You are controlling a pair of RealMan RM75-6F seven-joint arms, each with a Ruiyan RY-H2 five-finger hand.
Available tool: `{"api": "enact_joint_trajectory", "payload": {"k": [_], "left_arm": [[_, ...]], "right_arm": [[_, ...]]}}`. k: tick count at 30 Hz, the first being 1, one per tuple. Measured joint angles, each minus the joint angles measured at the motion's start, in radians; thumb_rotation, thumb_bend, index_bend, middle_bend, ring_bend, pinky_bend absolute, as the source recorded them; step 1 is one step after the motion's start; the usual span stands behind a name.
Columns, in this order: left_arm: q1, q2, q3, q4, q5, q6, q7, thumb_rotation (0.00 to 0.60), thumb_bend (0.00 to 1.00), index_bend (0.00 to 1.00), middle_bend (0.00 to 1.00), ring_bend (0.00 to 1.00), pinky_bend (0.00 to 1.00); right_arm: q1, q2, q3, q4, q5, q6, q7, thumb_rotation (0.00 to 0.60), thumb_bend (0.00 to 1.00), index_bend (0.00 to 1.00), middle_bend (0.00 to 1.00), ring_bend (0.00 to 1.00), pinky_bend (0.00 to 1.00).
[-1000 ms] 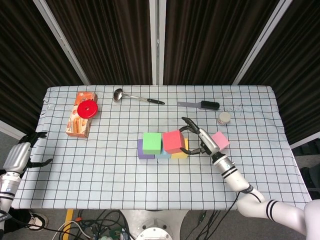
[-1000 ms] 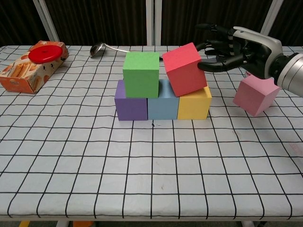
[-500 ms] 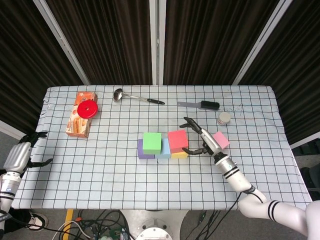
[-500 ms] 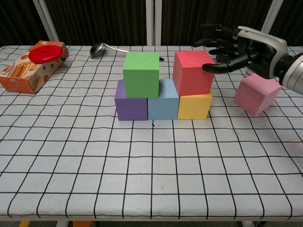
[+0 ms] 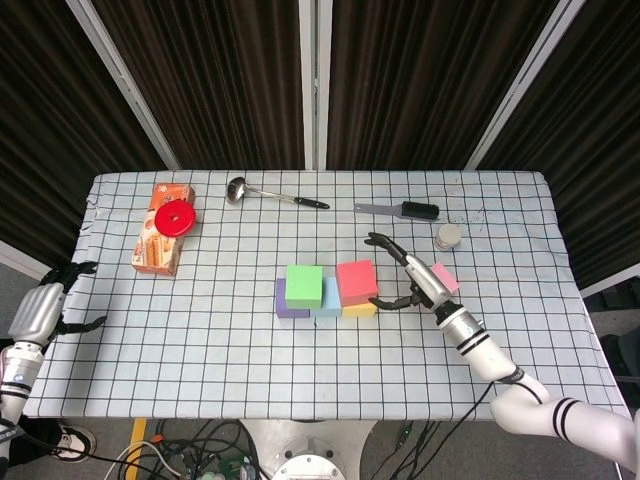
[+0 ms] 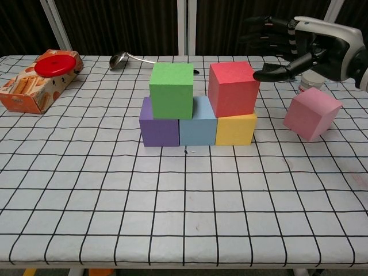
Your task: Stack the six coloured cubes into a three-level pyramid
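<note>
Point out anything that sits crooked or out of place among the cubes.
The pink cube sits apart to the right, turned askew to the grid and not yet stacked. The red cube sits over the yellow cube, leaving a gap beside the green cube.

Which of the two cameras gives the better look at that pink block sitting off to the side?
The chest view. There the pink cube sits large and unobstructed, tilted on the table. In the head view, the pink cube is small and partly hidden behind the right hand, whose fingers are apart.
</note>
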State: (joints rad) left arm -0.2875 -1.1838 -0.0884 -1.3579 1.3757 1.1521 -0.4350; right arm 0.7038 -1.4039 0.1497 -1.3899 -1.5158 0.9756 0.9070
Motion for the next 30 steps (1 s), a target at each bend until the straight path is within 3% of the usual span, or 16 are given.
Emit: {"api": "enact_joint_trajectory", "payload": {"k": [7, 12, 17, 21, 30], "left_arm": [[-0.01, 0.02, -0.005, -0.034, -0.002, -0.012, -0.001, 0.6, 0.13, 0.17, 0.22, 0.08, 0.11], [-0.015, 0.02, -0.004, -0.043, -0.001, -0.018, 0.009, 0.6, 0.13, 0.17, 0.22, 0.08, 0.11], [-0.014, 0.02, -0.002, -0.044, -0.002, -0.016, 0.008, 0.6, 0.13, 0.17, 0.22, 0.08, 0.11], [-0.011, 0.018, 0.0, -0.042, -0.002, -0.013, 0.004, 0.6, 0.13, 0.17, 0.22, 0.08, 0.11], [-0.006, 0.013, 0.005, -0.03, 0.002, -0.008, -0.009, 0.6, 0.13, 0.17, 0.22, 0.08, 0.11]], "right_arm": [[0.085, 0.268, 0.011, -0.179, -0.002, -0.166, -0.203, 0.6, 0.12, 0.0, 0.14, 0.0, 0.0], [0.157, 0.375, 0.04, -0.29, 0.097, -0.297, -0.405, 0.6, 0.13, 0.0, 0.14, 0.0, 0.0], [0.216, 0.388, 0.051, -0.32, 0.216, -0.376, -0.566, 0.6, 0.12, 0.0, 0.16, 0.0, 0.0], [0.25, 0.345, 0.048, -0.312, 0.305, -0.394, -0.675, 0.6, 0.13, 0.0, 0.1, 0.0, 0.0], [0.302, 0.256, 0.041, -0.264, 0.409, -0.415, -0.774, 0.6, 0.12, 0.0, 0.11, 0.0, 0.0]]}}
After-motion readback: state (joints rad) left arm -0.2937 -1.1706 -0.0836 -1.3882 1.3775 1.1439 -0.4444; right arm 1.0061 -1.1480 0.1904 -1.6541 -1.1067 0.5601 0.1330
